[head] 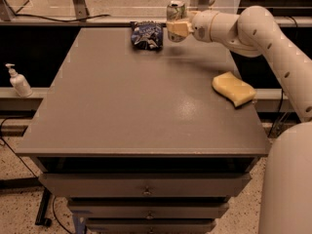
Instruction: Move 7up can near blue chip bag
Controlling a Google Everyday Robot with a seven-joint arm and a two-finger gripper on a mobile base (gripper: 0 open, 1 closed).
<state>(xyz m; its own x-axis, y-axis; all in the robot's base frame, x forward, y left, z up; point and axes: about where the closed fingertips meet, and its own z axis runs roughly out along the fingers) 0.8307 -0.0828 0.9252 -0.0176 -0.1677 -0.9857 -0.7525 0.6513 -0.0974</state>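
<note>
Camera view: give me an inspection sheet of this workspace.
Surface: grey table, drawers beneath.
Job's things: 7up can upright at the far edge, just right of the blue chip bag, apart from it.
Clutter: yellow sponge near the right edge.
Grippers: gripper at the far edge, shut on the 7up can.
Cables: black cable on the floor beyond the table.
Surroundings: white pump bottle on a ledge to the left.

The 7up can (176, 9), white and light green with a silver top, sits upright, clasped in the gripper (177, 29) at the far edge of the surface (136, 111). Just left of it lies the blue chip bag (146, 35), dark, glossy and wrinkled.
</note>
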